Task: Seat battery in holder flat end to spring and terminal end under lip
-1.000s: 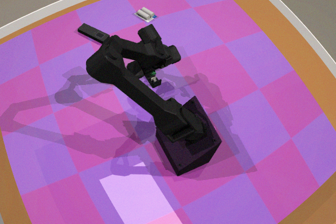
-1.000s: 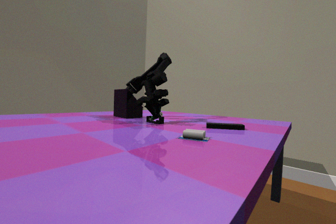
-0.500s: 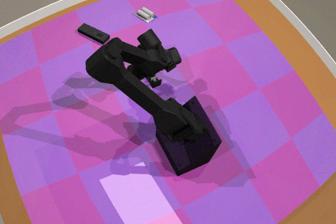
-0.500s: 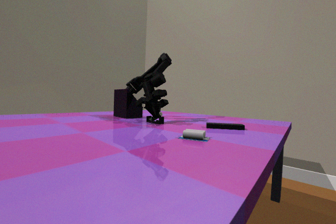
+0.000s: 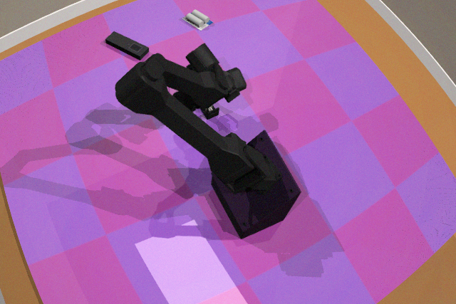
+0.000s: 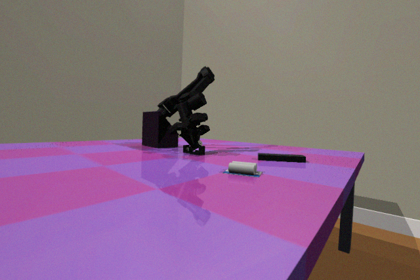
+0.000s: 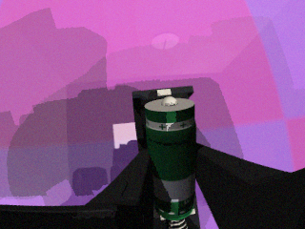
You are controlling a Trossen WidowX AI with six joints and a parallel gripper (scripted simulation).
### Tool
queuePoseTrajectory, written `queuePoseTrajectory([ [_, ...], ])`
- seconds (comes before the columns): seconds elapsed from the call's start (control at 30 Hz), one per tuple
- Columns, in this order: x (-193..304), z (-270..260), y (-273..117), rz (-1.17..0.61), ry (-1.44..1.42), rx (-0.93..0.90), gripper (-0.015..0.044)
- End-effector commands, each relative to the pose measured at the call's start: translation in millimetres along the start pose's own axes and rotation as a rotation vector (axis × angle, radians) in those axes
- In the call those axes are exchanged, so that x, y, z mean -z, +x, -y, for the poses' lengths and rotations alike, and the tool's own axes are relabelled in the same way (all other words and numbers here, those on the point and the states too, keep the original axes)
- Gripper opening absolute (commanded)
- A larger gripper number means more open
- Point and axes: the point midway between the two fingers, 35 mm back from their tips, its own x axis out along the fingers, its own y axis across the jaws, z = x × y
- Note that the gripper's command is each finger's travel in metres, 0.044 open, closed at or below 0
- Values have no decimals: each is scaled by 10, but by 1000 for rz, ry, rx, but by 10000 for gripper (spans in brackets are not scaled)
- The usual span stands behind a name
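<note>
Pinching green cylindrical battery (image 7: 171, 159) about sides with gripper (image 5: 203, 103) (image 6: 195, 143) (image 7: 170, 153); holding flat end beside coil spring (image 7: 177, 223), terminal end apparently raised over black holder (image 5: 212, 113) (image 6: 200, 151) (image 7: 138, 106), probably for compressing spring before easing terminal under lip.

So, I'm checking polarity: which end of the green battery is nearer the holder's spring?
The flat end of the battery, opposite the end with the raised silver nub.

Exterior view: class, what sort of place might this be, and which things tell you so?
Probably a robotics workspace indoors: a black robot arm stands on a pink-and-purple checkered table, plain walls rise behind, and a battery is held in the pincer.
</note>
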Motion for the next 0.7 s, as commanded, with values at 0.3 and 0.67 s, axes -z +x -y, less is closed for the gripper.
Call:
queuePoseTrajectory([
  [0.3, 126, 9, -47, -2, 8, 5, 78],
  [0.67, 178, 11, -73, -4, 9, 6, 78],
])
